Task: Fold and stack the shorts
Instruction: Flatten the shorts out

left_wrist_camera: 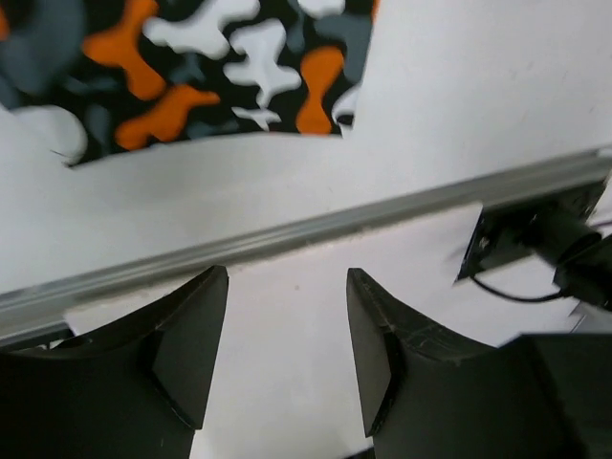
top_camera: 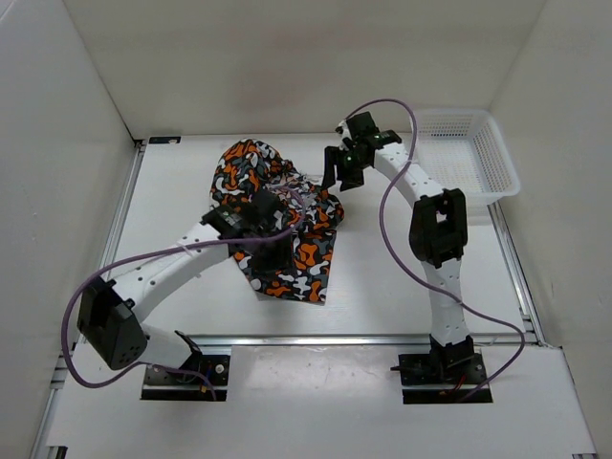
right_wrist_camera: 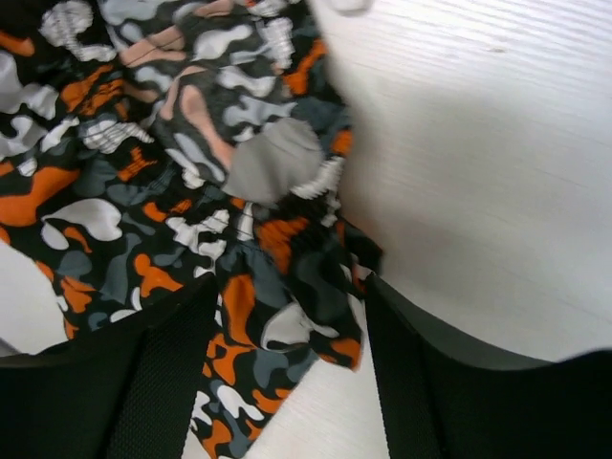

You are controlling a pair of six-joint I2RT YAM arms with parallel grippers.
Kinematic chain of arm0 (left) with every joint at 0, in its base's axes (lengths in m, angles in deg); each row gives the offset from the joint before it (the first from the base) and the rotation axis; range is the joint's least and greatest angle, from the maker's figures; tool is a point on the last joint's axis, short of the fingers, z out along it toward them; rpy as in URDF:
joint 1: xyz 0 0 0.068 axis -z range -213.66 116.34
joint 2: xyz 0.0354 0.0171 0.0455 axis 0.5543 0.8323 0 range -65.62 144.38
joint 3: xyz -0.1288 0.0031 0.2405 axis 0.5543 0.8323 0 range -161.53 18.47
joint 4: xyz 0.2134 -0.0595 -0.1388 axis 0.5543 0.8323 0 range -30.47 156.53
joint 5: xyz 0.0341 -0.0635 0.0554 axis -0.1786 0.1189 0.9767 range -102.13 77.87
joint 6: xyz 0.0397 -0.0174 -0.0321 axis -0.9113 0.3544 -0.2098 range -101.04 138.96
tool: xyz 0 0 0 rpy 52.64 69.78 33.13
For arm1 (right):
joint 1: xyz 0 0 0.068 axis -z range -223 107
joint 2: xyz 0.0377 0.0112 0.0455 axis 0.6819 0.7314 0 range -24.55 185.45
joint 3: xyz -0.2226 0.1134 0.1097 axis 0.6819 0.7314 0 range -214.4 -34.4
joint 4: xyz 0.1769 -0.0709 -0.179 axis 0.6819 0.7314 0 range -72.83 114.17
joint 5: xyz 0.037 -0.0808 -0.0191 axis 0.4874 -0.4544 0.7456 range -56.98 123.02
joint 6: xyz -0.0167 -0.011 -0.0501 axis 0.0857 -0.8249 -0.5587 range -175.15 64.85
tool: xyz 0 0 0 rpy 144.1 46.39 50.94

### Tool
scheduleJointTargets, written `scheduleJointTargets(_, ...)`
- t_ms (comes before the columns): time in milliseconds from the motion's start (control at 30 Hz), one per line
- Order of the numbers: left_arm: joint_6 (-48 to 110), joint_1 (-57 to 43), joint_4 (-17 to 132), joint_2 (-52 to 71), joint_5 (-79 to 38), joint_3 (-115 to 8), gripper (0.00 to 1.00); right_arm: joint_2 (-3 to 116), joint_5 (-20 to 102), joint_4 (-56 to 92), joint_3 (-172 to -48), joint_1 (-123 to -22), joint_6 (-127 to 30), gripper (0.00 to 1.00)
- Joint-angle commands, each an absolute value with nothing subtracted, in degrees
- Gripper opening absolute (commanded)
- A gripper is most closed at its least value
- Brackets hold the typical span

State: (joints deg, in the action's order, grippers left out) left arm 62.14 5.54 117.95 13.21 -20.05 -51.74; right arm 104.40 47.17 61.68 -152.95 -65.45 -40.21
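Shorts [top_camera: 296, 268] of soft fabric, blotched in orange, black, grey and white camouflage, lie crumpled in an uneven heap near the middle of the white table [top_camera: 172, 201], with one flatter portion spread toward the near edge. The left gripper [top_camera: 274, 253] hangs over that nearer part of the heap; its wrist camera shows the two dark fingers [left_wrist_camera: 191, 335] spread apart with nothing between them, only bare table and a grey aluminium rail [left_wrist_camera: 316, 229] below, and the cloth's edge at the top of that picture. The right gripper [top_camera: 341, 177] sits at the heap's far right side, just beside the fabric. From its own wrist camera the jaws stand wide, the bunched cloth [right_wrist_camera: 143, 191] showing below and between them but not pinched. A white plastic mesh basket [top_camera: 459, 163] rests in the far right corner, well apart from the shorts. Thin purple cables [top_camera: 387, 206] loop along both arms.
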Motion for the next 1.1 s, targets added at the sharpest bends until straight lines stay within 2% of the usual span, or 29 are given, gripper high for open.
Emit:
scheduleJointTargets(0, 68.2, 10.4, 114.4, 12.4, -19.7, -51.0, 0.64, 107.5, 53.4, 62.5, -156.5, -66.6, -41.1, 0.66)
scheduleJointTargets(33, 68.2, 11.1, 114.4, 13.0, -19.2, -51.0, 0.64, 108.2, 54.5, 62.5, -157.2, -67.2, -41.1, 0.6)
scheduleJointTargets(133, 68.2, 13.0, 114.4, 15.1, -18.6, -52.7, 0.64, 109.4, 54.6, 63.1, -158.0, -67.2, -40.5, 0.57)
scheduleJointTargets(167, 68.2, 13.8, 114.4, 16.4, -18.6, -53.2, 0.64, 109.9, 53.6, 63.1, -158.0, -67.2, -40.5, 0.53)
scheduleJointTargets(300, 68.2, 15.3, 114.4, 18.3, -17.6, -55.3, 0.64, 110.5, 51.0, 64.2, -158.5, -67.2, -41.0, 0.52)
scheduleJointTargets(333, 68.2, 15.3, 114.4, 18.3, -17.6, -55.4, 0.66, 110.5, 49.5, 64.2, -159.1, -67.2, -41.0, 0.47)
scheduleJointTargets(367, 68.2, 15.9, 114.4, 18.8, -17.6, -55.4, 0.66, 111.1, 49.5, 64.2, -159.1, -67.2, -41.0, 0.37)
scheduleJointTargets(400, 68.2, 15.9, 114.4, 19.5, -17.6, -55.4, 0.68, 111.2, 48.8, 64.7, -159.9, -67.2, -41.0, 0.13)
scheduleJointTargets(433, 68.2, 16.5, 114.4, 20.2, -17.6, -56.0, 0.7, 111.2, 48.1, 64.7, -159.9, -67.2, -41.0, 0.04)
scheduleJointTargets(467, 67.6, 16.5, 114.4, 20.9, -17.1, -56.0, 0.72, 111.2, 48.1, 64.7, -159.9, -67.2, -40.4, 0.0)
scheduleJointTargets(567, 66.3, 18.1, 114.4, 25.7, -15.2, -58.6, 0.82, 108.2, 48.0, 63.1, -157.8, -65.2, -39.4, 0.0)
scheduleJointTargets(667, 64.8, 20.1, 114.4, 32.2, -14.2, -63.2, 0.87, 104.0, 51.4, 60.3, -153.6, -61.6, -36.8, 0.0)
scheduleJointTargets(700, 64.8, 20.7, 114.4, 33.8, -13.5, -64.4, 0.94, 101.9, 52.3, 58.3, -150.5, -60.5, -35.9, 0.0)
scheduleJointTargets(800, 64.1, 20.7, 114.4, 40.5, -10.6, -68.0, 0.95, 99.2, 54.7, 57.1, -147.4, -57.2, -35.4, 0.0)
scheduleJointTargets(900, 64.1, 20.7, 114.4, 46.0, -8.9, -70.0, 0.89, 97.6, 54.7, 57.1, -145.2, -56.0, -35.9, 0.0)
scheduleJointTargets(967, 64.1, 20.7, 113.9, 49.2, -6.1, -70.6, 0.75, 96.8, 54.7, 57.1, -144.3, -54.9, -35.9, 0.0)
scheduleJointTargets(1067, 64.1, 20.2, 113.9, 51.9, -6.1, -71.3, 0.64, 94.5, 55.3, 57.1, -142.9, -53.7, -35.9, 0.0)
